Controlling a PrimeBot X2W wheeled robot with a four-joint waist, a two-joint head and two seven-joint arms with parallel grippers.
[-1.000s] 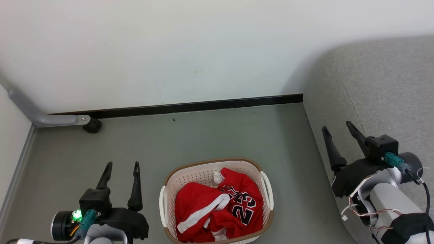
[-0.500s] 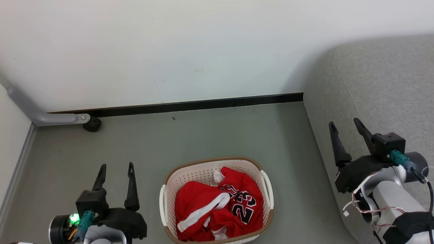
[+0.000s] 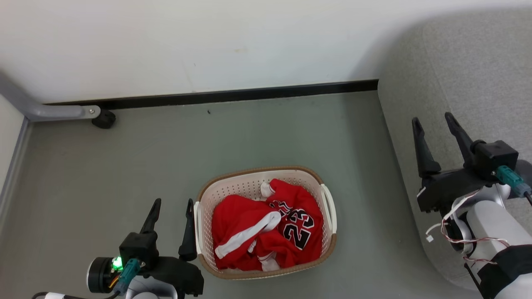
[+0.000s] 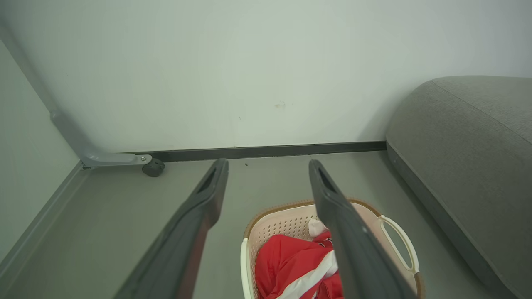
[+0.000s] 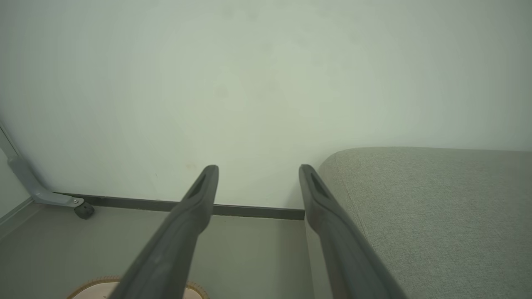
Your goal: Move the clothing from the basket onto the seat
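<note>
The cream basket [image 3: 257, 170] with a brown rim stands on the grey floor. In it lies the clothing: a red garment with a broad white stripe [image 3: 232, 220] and a red jersey numbered 23 [image 3: 300, 229]. My left gripper [image 3: 173, 203] is open, just left of the basket's left wall, with nothing between its fingers. In the left wrist view the basket [image 4: 266, 211] and the clothing [image 4: 286, 265] lie low and to the right, partly behind the right finger. My right gripper [image 3: 432, 118] is open and empty over the left part of the grey seat [image 3: 478, 74]. The right wrist view has that gripper [image 5: 258, 168] beside the seat [image 5: 436, 207].
A pale wall with a black skirting board [image 3: 232, 96] closes the back. A grey metal leg with a black caster [image 3: 104, 119] stands at the far left. Open grey floor [image 3: 249, 137] lies between the basket and the wall.
The head camera has tilted down, shifting the whole picture up. My left gripper has moved right, close to the basket's left side. The right gripper has hardly moved.
</note>
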